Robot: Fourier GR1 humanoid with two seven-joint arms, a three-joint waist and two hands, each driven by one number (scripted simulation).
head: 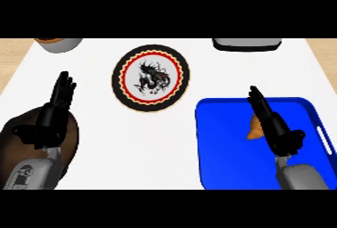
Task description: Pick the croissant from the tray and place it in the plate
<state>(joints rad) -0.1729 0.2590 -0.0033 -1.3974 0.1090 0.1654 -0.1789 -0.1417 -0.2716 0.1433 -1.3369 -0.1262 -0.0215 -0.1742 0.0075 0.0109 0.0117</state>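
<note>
**Croissant on the tray, right hand alongside it**

The blue tray (217, 173) is taken as the landmark. It is seen at the near right of the white counter (99, 53), with a handle slot along its right rim. The croissant (254, 129) lies inside the tray, in its far half and a little left of the tray's middle. Only a narrow orange-brown strip of it is shown, since part of it is hidden by the right hand.

The right hand (276, 127) is held over the tray, just to the right of the croissant, its grey forearm entering from the tray's near edge. The fingers are stretched straight and kept together, pointing toward the tray's far rim. They seem to lie against the croissant's right side without being curled round it, though contact cannot be confirmed from this angle.

The plate (150, 76) is set to the far left of the tray, apart from it. It is black-rimmed with a red-and-yellow band and a dark figure on a white centre, and nothing rests on it.

The left hand (58, 104) is shown well to the left of the tray, beyond the plate, with its fingers straight, together and pointing up; nothing is held by it.

A grey bowl (60, 44) is cut off at the far left, and a grey object (247, 43) stands just beyond the tray's far rim.
</note>
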